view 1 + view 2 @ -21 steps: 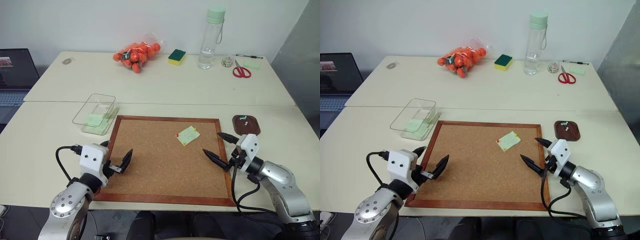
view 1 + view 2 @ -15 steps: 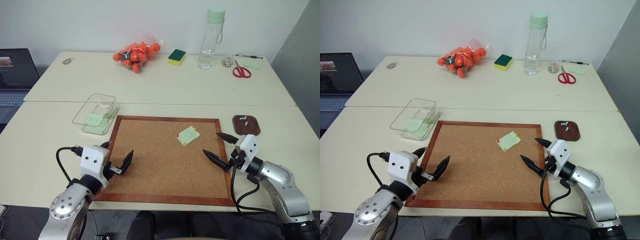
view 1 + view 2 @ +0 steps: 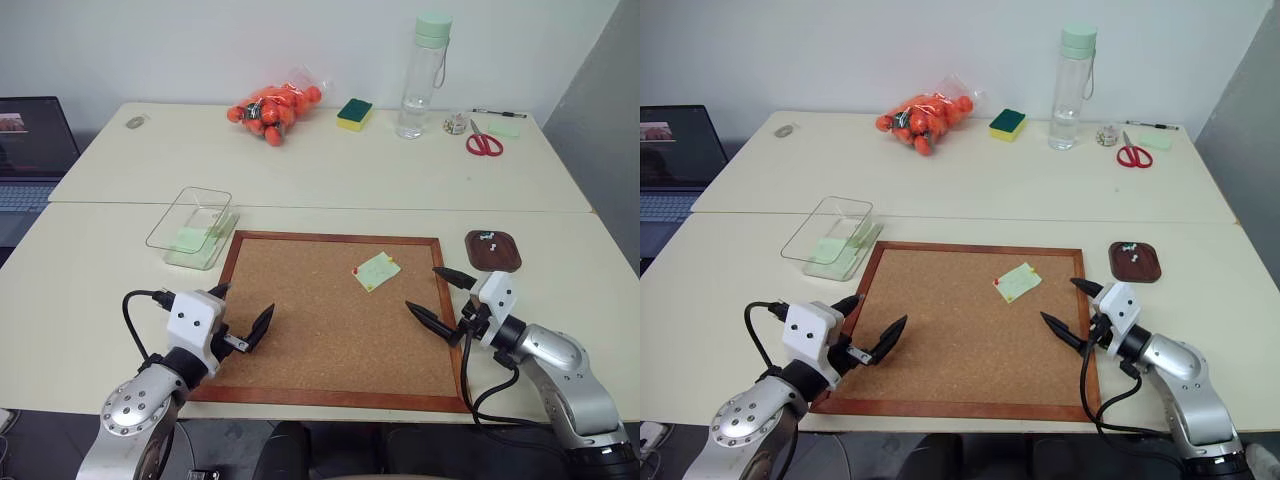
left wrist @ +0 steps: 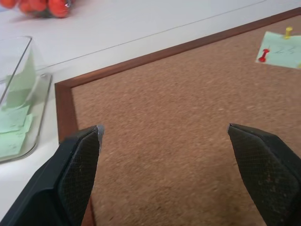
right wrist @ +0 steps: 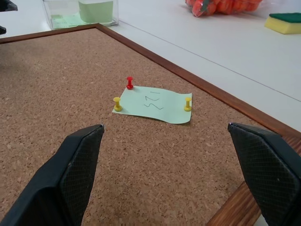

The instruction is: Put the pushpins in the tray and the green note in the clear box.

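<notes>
Pushpins (image 5: 130, 83), one red and two yellow, hold the green note (image 5: 154, 105) flat on a wood-framed corkboard (image 3: 330, 330) that lies at the near middle of the pale tabletop (image 3: 90, 290). The note sits toward the board's far right part and has a few handwritten marks on it. The tray (image 3: 492, 249), a small dark brown dish, rests on the tabletop just beyond the board's far right corner, with a few tiny pale pins lying in it. The clear box (image 3: 192, 226) stands just off the board's far left corner, with pale green notes inside.

The left hand (image 3: 242, 318) hovers over the board's near left edge, fingers spread wide and holding nothing. The right hand (image 3: 438, 293) hovers over the board's right edge, near the note and apart from it, fingers likewise spread wide and empty.

Along the far side of the tabletop are a bag of oranges (image 3: 272, 104), a yellow-and-green sponge (image 3: 353, 113), a tall clear bottle (image 3: 422, 75) and red scissors (image 3: 483, 141). A laptop (image 3: 30, 145) sits at the far left.
</notes>
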Robot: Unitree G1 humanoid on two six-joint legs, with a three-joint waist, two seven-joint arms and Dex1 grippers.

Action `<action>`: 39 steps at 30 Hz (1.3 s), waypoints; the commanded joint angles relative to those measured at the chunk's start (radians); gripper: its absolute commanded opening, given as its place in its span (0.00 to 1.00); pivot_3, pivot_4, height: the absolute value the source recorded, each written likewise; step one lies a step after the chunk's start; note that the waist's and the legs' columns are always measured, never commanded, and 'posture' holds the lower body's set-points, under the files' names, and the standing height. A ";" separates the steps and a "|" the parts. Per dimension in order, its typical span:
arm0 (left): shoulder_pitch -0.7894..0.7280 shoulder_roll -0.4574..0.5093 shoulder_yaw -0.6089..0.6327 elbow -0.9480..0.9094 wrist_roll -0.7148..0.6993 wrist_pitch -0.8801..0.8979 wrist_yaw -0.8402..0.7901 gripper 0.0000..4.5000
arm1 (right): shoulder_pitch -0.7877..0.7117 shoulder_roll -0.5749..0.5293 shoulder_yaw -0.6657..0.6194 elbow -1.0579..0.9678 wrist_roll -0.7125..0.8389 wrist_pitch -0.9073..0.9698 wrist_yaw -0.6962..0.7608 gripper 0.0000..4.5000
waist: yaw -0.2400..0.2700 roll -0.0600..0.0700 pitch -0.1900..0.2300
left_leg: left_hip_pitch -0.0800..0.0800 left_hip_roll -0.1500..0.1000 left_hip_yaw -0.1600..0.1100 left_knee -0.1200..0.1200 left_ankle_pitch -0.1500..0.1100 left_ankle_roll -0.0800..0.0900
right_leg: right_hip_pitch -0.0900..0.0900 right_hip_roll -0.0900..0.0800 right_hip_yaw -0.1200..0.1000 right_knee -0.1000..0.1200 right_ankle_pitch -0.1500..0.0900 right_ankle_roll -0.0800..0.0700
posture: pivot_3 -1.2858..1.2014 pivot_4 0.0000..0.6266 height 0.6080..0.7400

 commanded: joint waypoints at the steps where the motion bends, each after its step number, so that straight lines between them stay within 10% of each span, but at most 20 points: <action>1: -0.044 0.037 0.004 0.002 -0.056 0.016 -0.062 0.99 | 0.030 -0.017 -0.015 -0.084 0.019 0.008 0.006 1.00 | 0.000 0.000 0.000 | 0.000 0.000 0.000 0.000 0.000 0.000 | 0.000 0.000 0.000 0.000 0.000 0.000 | 0.52 0.24 1.00; 8: -0.115 0.083 -0.042 0.042 -0.093 0.033 -0.156 0.89 | 0.030 -0.014 -0.023 -0.159 0.040 0.071 -0.020 1.00 | -0.001 0.000 0.000 | 0.000 0.000 0.000 0.000 0.000 0.000 | 0.000 0.000 0.000 0.000 0.000 0.000 | 0.52 0.24 1.00; 29: -0.303 0.067 -0.234 0.301 0.015 0.038 -0.180 0.01 | -0.215 0.015 0.035 -0.055 0.034 0.305 -0.096 1.00 | -0.001 0.000 0.000 | -0.001 -0.001 0.000 0.000 0.000 0.000 | -0.001 0.000 0.000 0.000 0.000 0.000 | 0.52 0.24 1.00; 39: -0.282 0.070 -0.274 0.313 0.061 0.012 -0.181 0.00 | -0.385 0.110 0.129 0.172 -0.067 0.243 -0.125 1.00 | -0.002 0.001 0.000 | 0.000 -0.001 0.000 0.000 0.000 0.000 | -0.001 0.000 0.000 0.001 0.000 0.000 | 0.52 0.24 1.00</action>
